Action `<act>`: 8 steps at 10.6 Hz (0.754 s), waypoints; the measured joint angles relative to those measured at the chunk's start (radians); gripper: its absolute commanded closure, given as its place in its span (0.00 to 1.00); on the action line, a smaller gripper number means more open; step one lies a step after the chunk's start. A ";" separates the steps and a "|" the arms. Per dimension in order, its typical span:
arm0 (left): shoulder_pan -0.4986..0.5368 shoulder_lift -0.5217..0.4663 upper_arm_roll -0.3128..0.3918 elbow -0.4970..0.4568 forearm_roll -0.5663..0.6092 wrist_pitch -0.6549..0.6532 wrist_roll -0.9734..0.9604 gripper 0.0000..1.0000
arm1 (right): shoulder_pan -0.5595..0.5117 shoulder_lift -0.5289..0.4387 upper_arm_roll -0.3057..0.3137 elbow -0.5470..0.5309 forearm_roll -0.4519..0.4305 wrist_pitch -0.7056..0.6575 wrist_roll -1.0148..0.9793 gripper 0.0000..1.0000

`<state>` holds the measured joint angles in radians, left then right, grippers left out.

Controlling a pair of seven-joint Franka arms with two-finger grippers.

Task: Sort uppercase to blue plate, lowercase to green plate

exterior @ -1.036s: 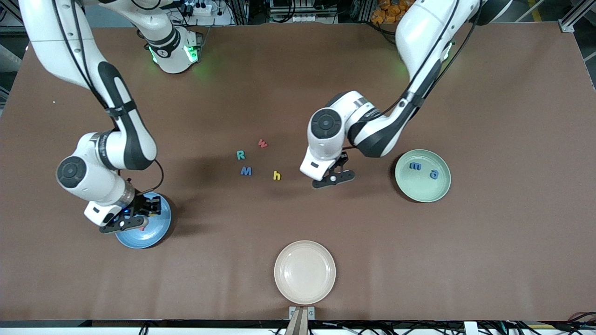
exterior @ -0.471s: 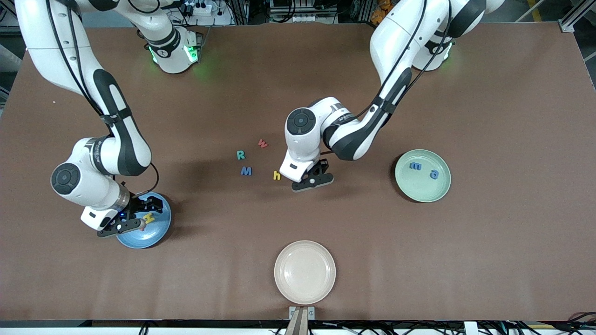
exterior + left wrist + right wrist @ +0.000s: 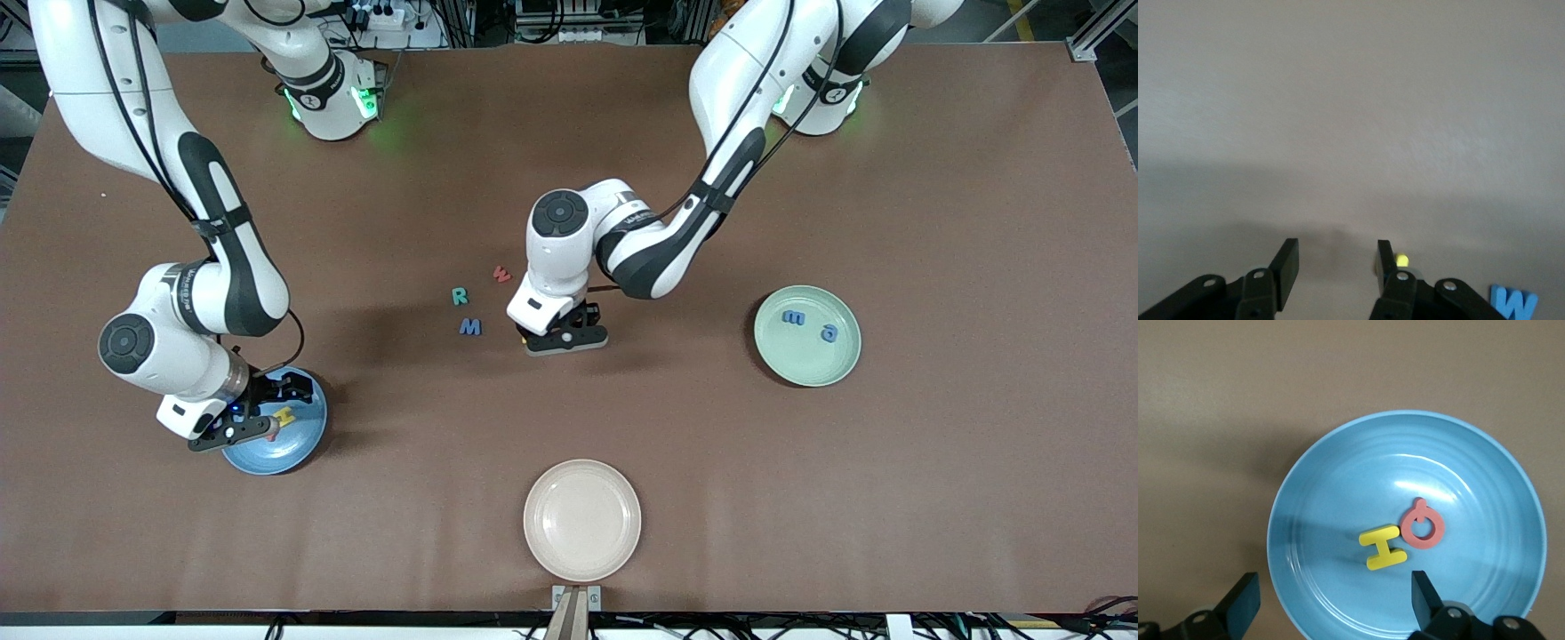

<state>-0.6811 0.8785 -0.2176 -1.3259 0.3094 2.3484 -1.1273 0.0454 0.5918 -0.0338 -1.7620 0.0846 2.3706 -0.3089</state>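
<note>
- Holding two capitals, yellow H (image 3: 1385,547) and red Q (image 3: 1423,525), the blue plate (image 3: 1485,480) lay under the wide-open right gripper (image 3: 1331,603).
- Two blue lowercase letters (image 3: 807,324) lay in the green plate (image 3: 840,360).
- Left gripper (image 3: 1337,263), partly open, hovered near the yellow h (image 3: 1402,260) on the tabletop (image 3: 889,489); R (image 3: 460,296), M (image 3: 470,327), w (image 3: 502,274) lay beside.

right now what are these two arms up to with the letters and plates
Two arms are sorting foam letters onto plates. The right gripper, open, hangs over the blue plate, where the yellow H and red Q lie. The left gripper is above the table near the yellow h, fingers apart. The R, M and red w remain on the table; two blue letters lie in the green plate.
</note>
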 measured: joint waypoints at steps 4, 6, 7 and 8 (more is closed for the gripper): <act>-0.023 0.091 0.007 0.002 0.002 0.126 0.093 0.39 | -0.010 0.000 -0.005 0.000 0.000 -0.008 0.000 0.00; -0.024 0.096 0.009 0.011 0.002 0.141 0.119 0.39 | -0.027 0.002 -0.007 0.000 0.000 -0.012 -0.002 0.00; -0.026 0.096 0.012 0.014 0.002 0.141 0.125 0.39 | -0.034 0.003 -0.007 0.000 0.000 -0.014 -0.005 0.00; -0.031 0.096 0.016 0.017 0.002 0.141 0.127 0.39 | -0.034 0.005 -0.007 0.000 0.000 -0.014 -0.006 0.00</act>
<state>-0.7125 0.9749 -0.2012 -1.3093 0.3117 2.4896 -1.0005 0.0110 0.5969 -0.0407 -1.7620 0.0846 2.3569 -0.3150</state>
